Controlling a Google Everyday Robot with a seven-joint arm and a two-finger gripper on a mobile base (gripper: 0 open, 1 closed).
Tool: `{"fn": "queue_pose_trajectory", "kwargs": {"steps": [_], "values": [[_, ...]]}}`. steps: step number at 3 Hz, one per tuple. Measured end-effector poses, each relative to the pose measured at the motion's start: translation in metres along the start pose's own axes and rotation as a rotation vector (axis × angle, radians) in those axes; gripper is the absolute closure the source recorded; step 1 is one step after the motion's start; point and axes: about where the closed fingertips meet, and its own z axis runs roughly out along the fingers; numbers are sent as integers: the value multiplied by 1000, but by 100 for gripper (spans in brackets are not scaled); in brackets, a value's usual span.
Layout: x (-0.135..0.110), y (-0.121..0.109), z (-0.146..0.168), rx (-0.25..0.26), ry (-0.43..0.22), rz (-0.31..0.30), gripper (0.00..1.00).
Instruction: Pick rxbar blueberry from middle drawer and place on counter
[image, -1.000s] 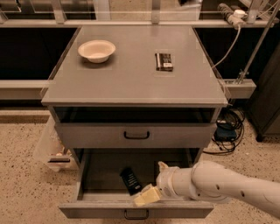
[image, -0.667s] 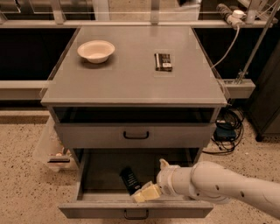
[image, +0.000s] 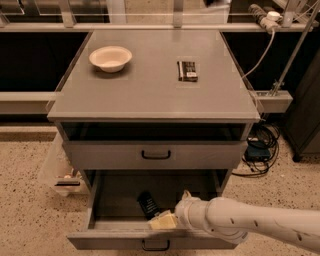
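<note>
Moves down from a second ago, gripper (image: 162, 220) low inside open middle drawer (image: 115, 241) at 6 o'clock | grip state: cannot tell | rxbar blueberry (image: 148, 204): on drawer floor, just at gripper's 11 o'clock | counter (image: 150, 97): white bowl (image: 110, 58) at 11 o'clock

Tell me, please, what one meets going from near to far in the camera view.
The front panel of the middle drawer → the gripper, low inside that drawer beside the rxbar blueberry → the closed upper drawer → the front edge of the counter → the black-brown bar.
</note>
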Motion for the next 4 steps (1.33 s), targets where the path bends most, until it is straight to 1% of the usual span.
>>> {"fn": "queue_pose_trajectory", "kwargs": {"steps": [1,2,3,4], "values": [[8,-32,43,86,-43,65,0],[6,-56,74,145,-81,121,0],[8,-59,78,154,-85,130,0],[11,-31,92,122,-72,112,0]]}}
